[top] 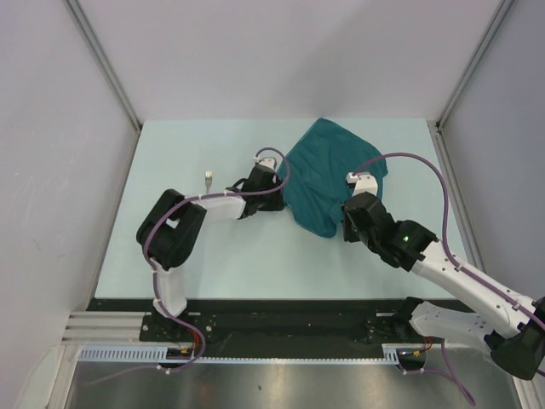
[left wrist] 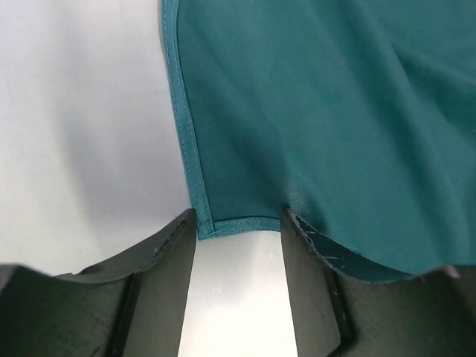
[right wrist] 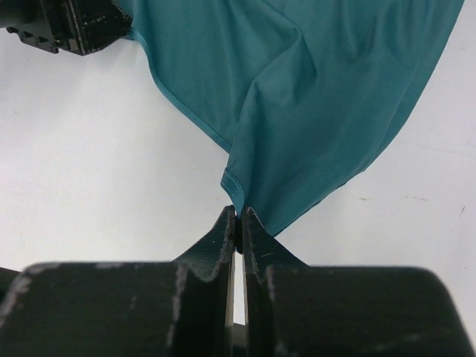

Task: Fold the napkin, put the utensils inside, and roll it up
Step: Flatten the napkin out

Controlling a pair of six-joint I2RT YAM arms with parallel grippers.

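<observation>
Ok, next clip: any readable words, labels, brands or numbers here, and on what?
None readable. The soft teal cloth napkin, small silver metal fork, pale table, left pincer and right pincer show no lettering in any view.

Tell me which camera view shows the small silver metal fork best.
The top external view: the small silver metal fork lies on the table, left of the teal cloth napkin, though it looks tiny. Neither wrist view shows it at all.
</observation>
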